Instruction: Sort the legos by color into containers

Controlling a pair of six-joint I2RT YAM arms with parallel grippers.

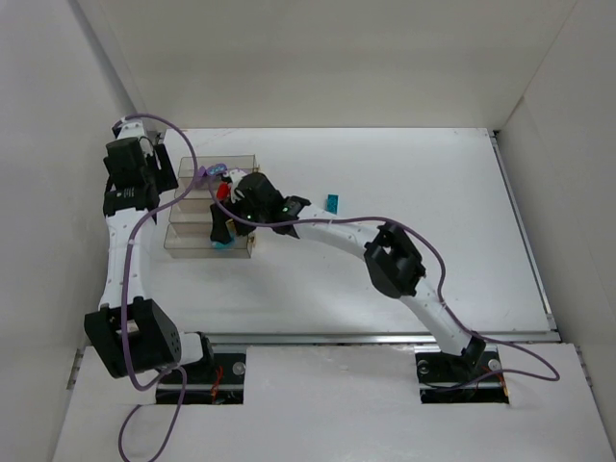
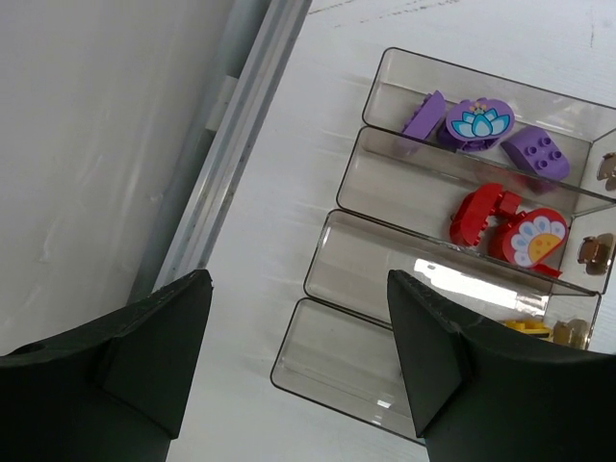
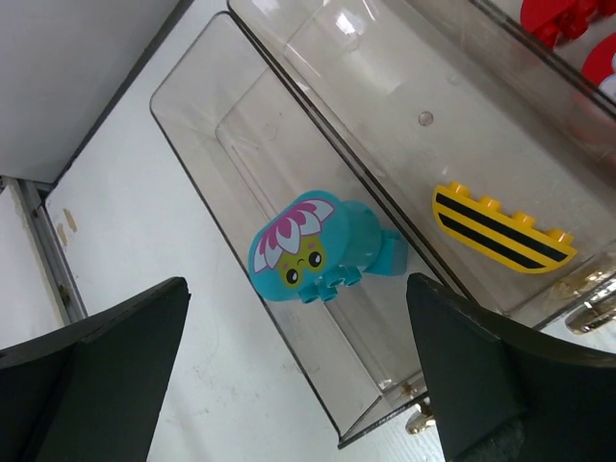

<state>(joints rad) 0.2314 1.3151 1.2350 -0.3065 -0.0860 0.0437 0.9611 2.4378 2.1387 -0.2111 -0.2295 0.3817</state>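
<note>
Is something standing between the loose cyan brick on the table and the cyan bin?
Only the right arm crosses that path in the top view; no object lies between cyan brick and cyan bin.

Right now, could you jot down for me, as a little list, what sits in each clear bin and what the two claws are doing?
bins: four clear ones, joined in a row
purple bricks: three, in one end bin
red bricks: two, in the next bin
yellow striped brick: third bin
cyan flower-face brick: other end bin
loose cyan brick: on the table, outside the bins
left claw: open, empty
right claw: open, above the cyan flower-face brick
</note>
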